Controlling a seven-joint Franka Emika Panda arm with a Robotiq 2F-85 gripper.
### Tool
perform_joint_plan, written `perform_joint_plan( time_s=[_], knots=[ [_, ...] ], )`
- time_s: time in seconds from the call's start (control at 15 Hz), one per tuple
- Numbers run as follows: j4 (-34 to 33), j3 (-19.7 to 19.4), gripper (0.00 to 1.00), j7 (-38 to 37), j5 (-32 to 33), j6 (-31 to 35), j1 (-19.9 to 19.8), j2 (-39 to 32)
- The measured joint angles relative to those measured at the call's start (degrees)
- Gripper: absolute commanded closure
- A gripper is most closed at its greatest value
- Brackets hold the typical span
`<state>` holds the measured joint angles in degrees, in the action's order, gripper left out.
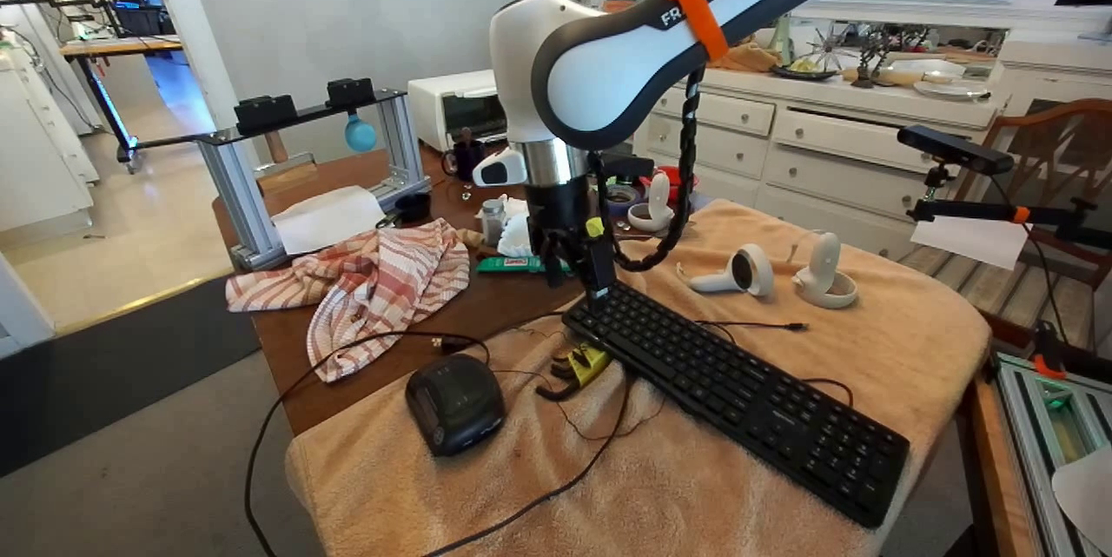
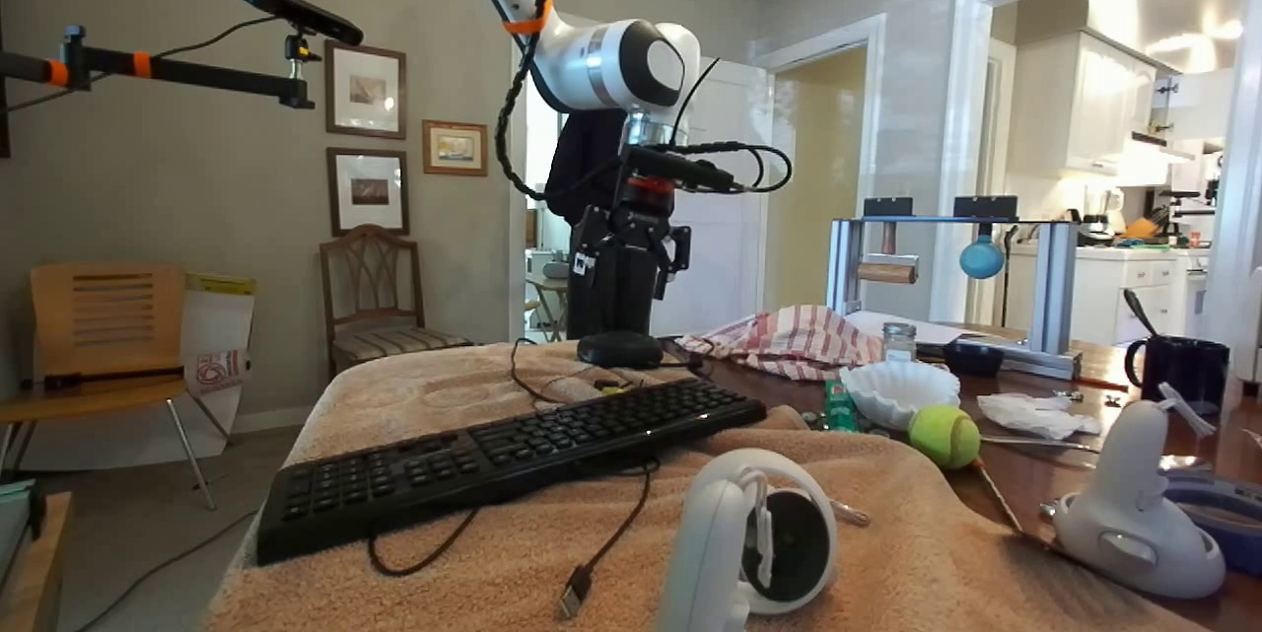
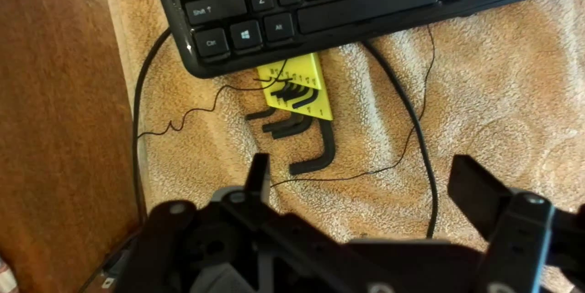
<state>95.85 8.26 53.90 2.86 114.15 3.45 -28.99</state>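
My gripper (image 3: 365, 174) stands open over the tan towel (image 3: 516, 101), and nothing sits between its fingers. In an exterior view the gripper (image 1: 575, 281) points down beside the far end of a black keyboard (image 1: 738, 383). Just ahead of the jaws in the wrist view lies a yellow hex key holder (image 3: 304, 66) with several black L-shaped keys; its upper end is hidden by the keyboard (image 3: 365, 7). A black cable (image 3: 418, 133) and a thin dark wire (image 3: 347, 178) cross the towel below the jaws. A rounded black device (image 1: 454, 405) rests close by.
A striped cloth (image 1: 391, 270) lies on the brown table near a metal frame (image 1: 400, 140). White controllers (image 1: 738, 273) lie on the towel past the keyboard. A tennis ball (image 2: 944, 436), white fluted bowl (image 2: 902, 393) and dark mug (image 2: 1183, 376) stand on the table. Someone in dark clothes stands behind the arm.
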Motion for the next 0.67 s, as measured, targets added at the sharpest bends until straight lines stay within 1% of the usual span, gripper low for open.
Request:
perform_joint_plan(
  time_s=[0.33, 0.67],
  knots=[
    [3.3, 0.7, 0.0, -1.4, 0.0, -0.2, 0.3, -0.1],
    [3.1, 0.7, 0.0, -1.5, 0.0, -0.2, 0.3, -0.2]
  ],
)
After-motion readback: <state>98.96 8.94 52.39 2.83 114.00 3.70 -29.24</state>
